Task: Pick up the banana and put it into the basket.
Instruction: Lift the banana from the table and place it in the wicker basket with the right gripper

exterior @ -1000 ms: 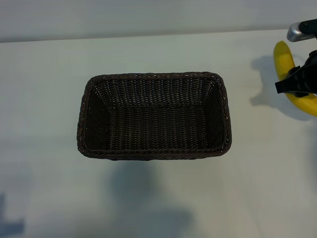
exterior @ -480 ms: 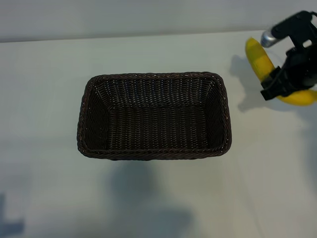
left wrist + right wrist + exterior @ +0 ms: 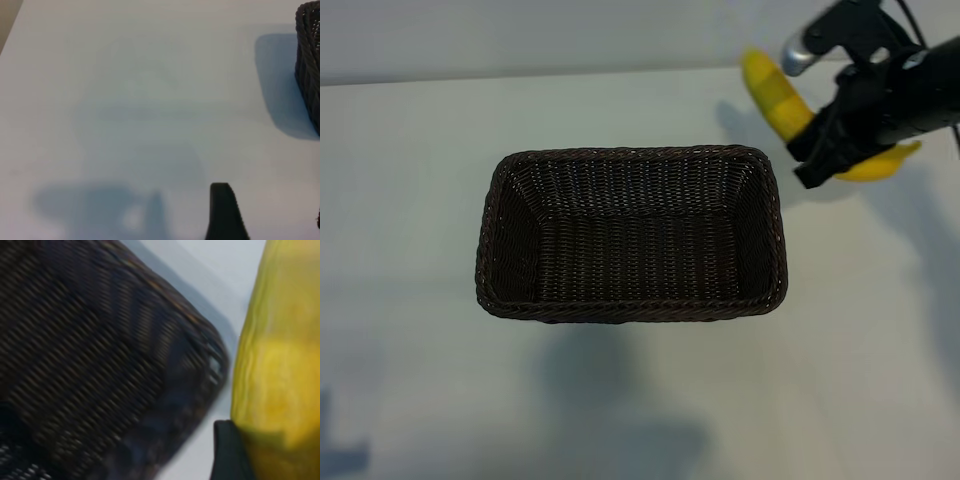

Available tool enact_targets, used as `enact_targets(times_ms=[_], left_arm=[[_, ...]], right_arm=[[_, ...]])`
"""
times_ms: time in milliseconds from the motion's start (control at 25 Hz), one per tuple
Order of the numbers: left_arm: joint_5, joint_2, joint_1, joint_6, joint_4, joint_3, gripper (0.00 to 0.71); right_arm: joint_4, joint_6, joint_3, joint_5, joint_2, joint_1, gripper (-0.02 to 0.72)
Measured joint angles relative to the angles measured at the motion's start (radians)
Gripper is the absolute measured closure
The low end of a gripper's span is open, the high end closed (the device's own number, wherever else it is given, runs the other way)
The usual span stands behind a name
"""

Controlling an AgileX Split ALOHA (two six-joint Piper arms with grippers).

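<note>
Beside the basket point(image 3: 630, 160) — nothing inside — the right end effector point(image 3: 825, 140) grips the banana point(image 3: 775, 95).

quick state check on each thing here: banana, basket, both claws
banana: held in the air by the right claw, beyond the basket's far right corner, not in it yet
basket: upright on the table, nothing inside
right claw: shut on the banana's middle, up off the table
left claw: open, holding nothing, high over bare table beside the basket
</note>
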Motion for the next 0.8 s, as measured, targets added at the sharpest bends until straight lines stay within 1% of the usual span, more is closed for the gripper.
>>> enact_targets(times_ms=[360,520,800], left_arm=[[0.0,0.0,0.0,0.0,0.0,0.0,0.231],[0.0,0.0,0.0,0.0,0.0,0.0,0.231],[0.0,0.0,0.0,0.0,0.0,0.0,0.231]], right_arm=[[0.0,-0.029,-0.012,0.002,0.0,0.134,0.274],[0.0,-0.055,-0.012,0.001,0.0,0.198,0.274],[0.0,-0.08,-0.012,-0.027,0.0,0.303,0.274]])
